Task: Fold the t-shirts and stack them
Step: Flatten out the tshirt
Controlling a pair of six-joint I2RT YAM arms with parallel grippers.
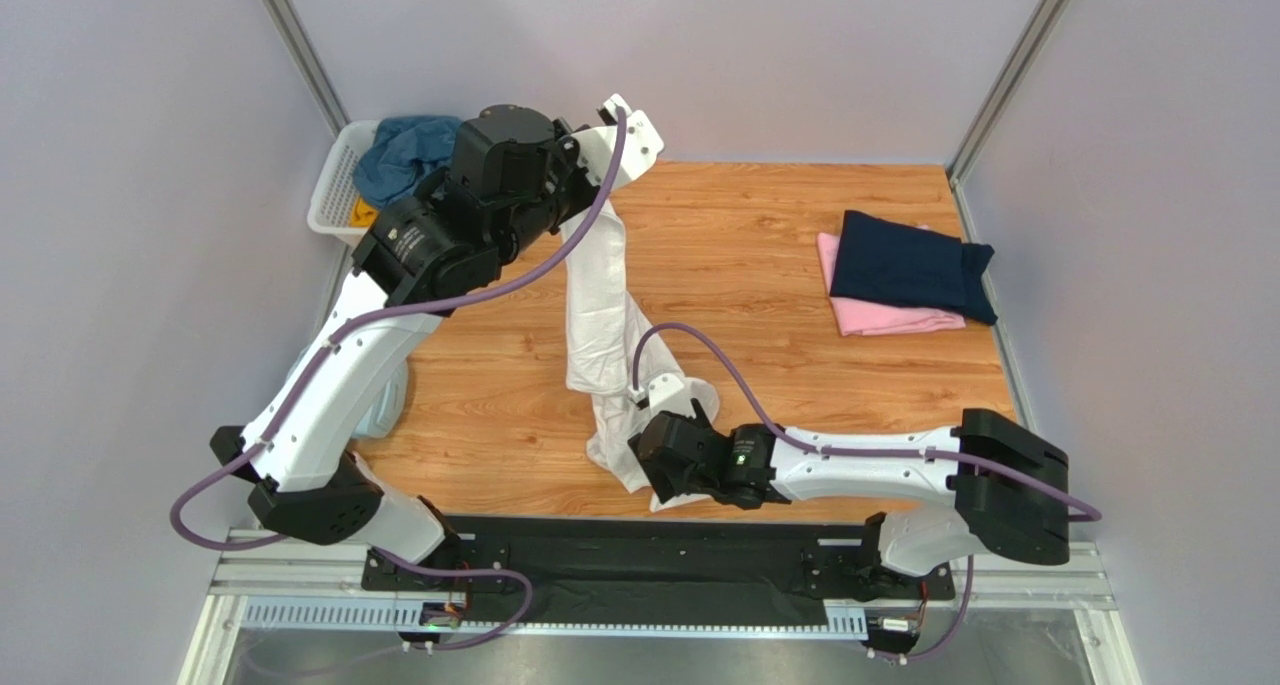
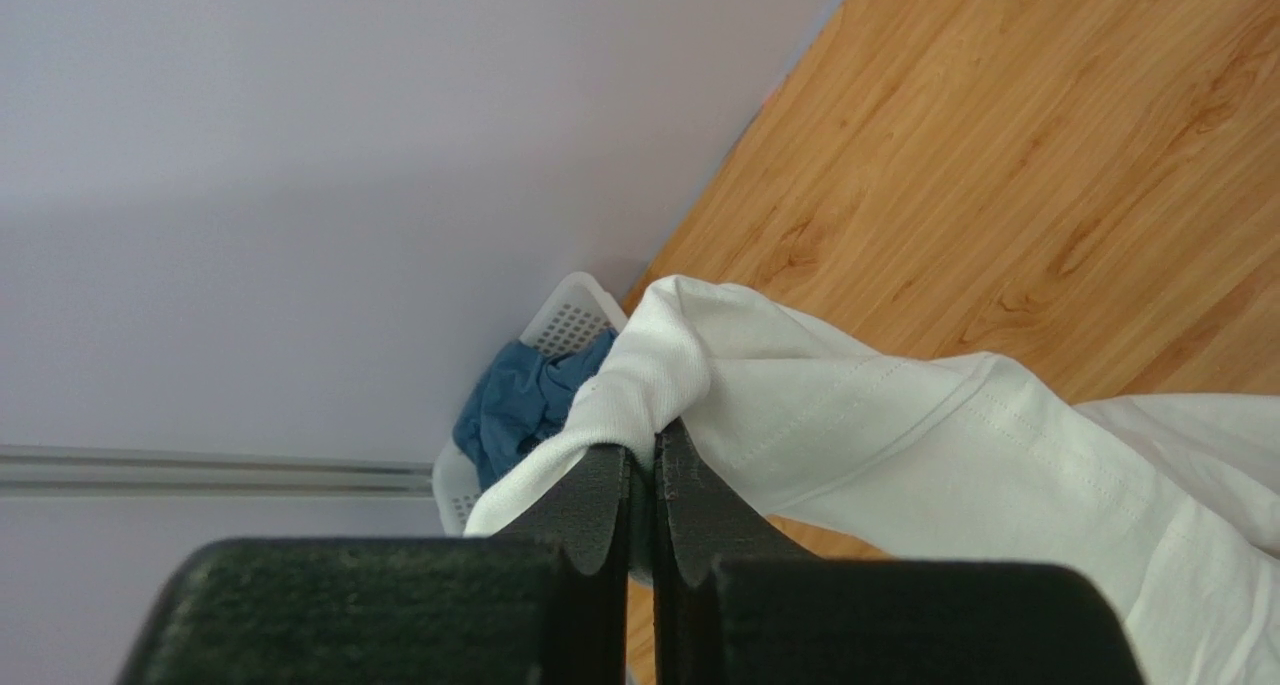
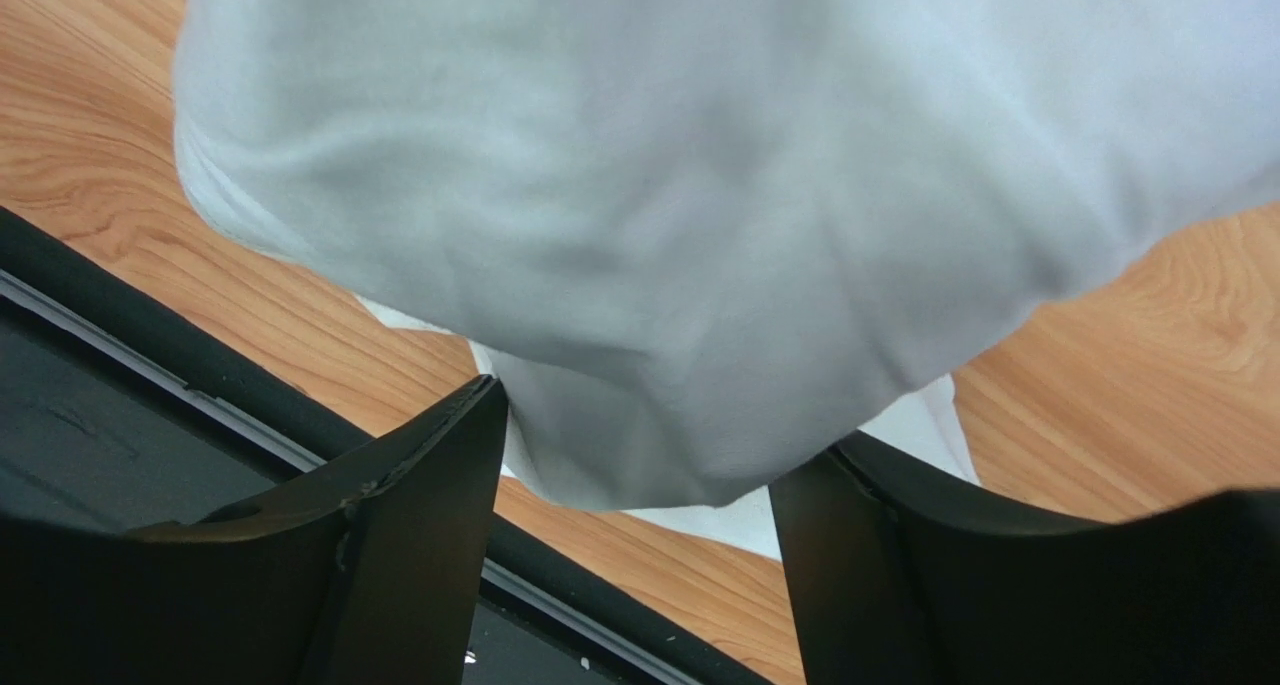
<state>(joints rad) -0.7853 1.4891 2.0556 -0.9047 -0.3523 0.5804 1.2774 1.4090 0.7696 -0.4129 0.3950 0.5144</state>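
Note:
A large white t-shirt (image 1: 598, 318) hangs as a long twisted strip from my raised left gripper (image 1: 601, 205) down to the table's near edge. In the left wrist view that gripper (image 2: 652, 448) is shut on a bunched hem of the white t-shirt (image 2: 902, 430). My right gripper (image 1: 643, 453) sits low at the shirt's bottom end. Its jaws (image 3: 654, 433) stand open, with a fold of the white t-shirt (image 3: 676, 265) hanging down between the two fingers. A folded navy t-shirt (image 1: 912, 262) lies on a folded pink t-shirt (image 1: 887, 319) at the right.
A white slatted basket (image 1: 334, 187) stands at the back left corner, holding a crumpled teal-blue t-shirt (image 1: 406, 148) and a bit of yellow cloth (image 1: 364, 213). The basket (image 2: 568, 313) also shows behind the left jaws. A black rail (image 3: 135, 340) runs along the table's near edge.

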